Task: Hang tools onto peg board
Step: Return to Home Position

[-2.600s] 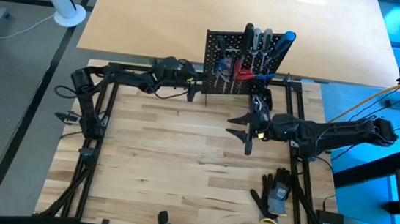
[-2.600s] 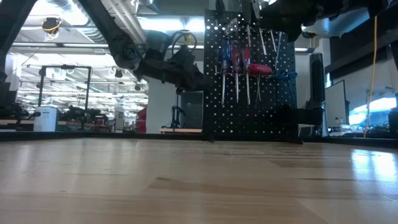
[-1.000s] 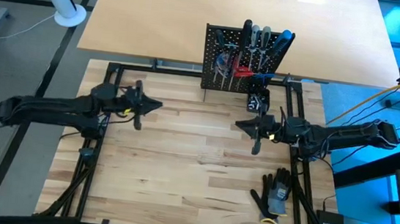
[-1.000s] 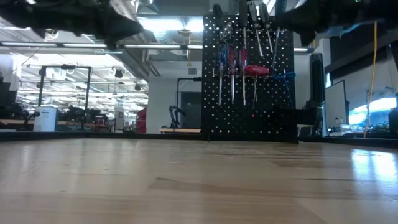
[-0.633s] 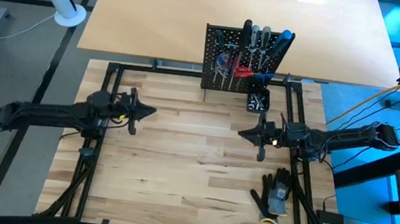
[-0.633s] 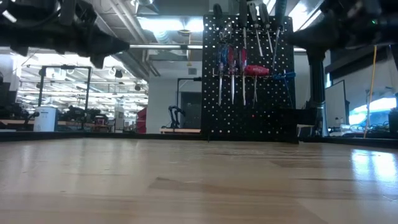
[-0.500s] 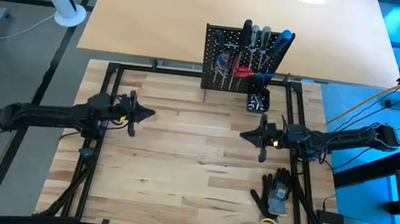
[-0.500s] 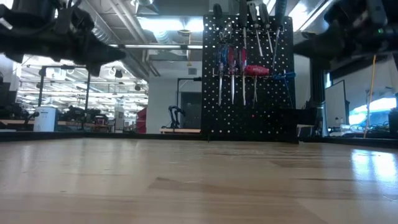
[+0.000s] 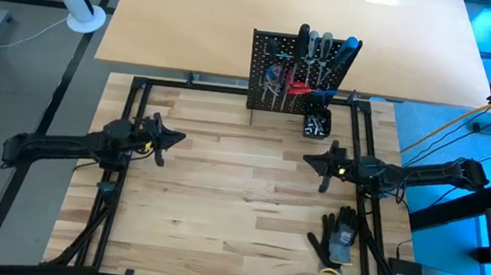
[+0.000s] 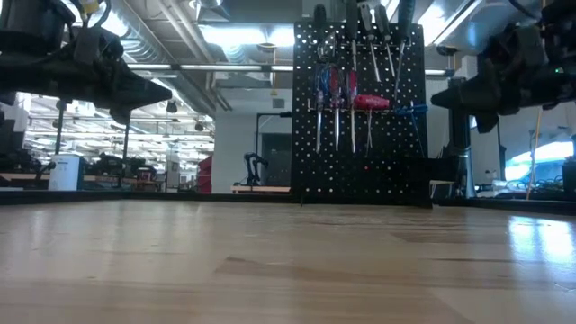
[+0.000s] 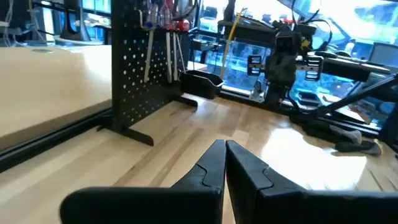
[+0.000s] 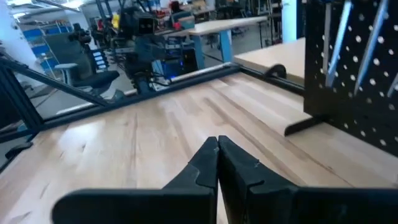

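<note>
My left tool [image 9: 176, 136] and right tool [image 9: 310, 159] are both pinched shut on nothing, hovering well above the pale wooden desk [image 9: 221, 198], well apart. The black perforated peg board [image 9: 263, 53] stands upright at the desk's far edge, red-, blue- and black-handled screwdrivers [image 10: 337, 90] hanging on it. My worry: the right arm is near the small black cup [image 9: 316, 124] and black gloves [image 9: 337, 239]; a wide swing could clip them or jolt the board.
</note>
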